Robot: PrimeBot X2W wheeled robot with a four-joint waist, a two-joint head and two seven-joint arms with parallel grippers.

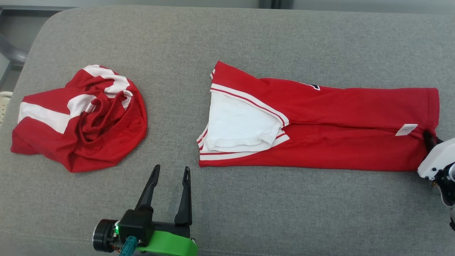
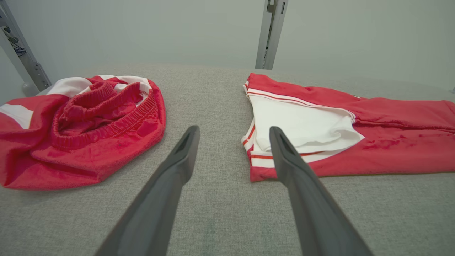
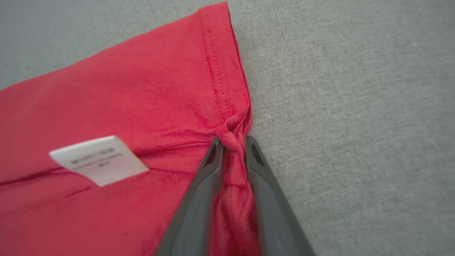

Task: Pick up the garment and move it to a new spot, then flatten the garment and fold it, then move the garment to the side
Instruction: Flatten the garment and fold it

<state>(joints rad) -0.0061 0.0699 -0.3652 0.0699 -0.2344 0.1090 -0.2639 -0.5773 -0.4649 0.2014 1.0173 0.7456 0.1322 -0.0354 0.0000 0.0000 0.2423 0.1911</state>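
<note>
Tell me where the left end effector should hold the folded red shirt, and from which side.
Probably the near corner of the red shirt, at its striped sleeve end, from the robot's side. That edge lies flat, free, nearest the open left end effector; the right end effector pinches the opposite hem.

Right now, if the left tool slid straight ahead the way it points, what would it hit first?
Probably nothing: the left tool aims along bare cushion between the crumpled garment and the folded garment, passing close to the latter.
</note>
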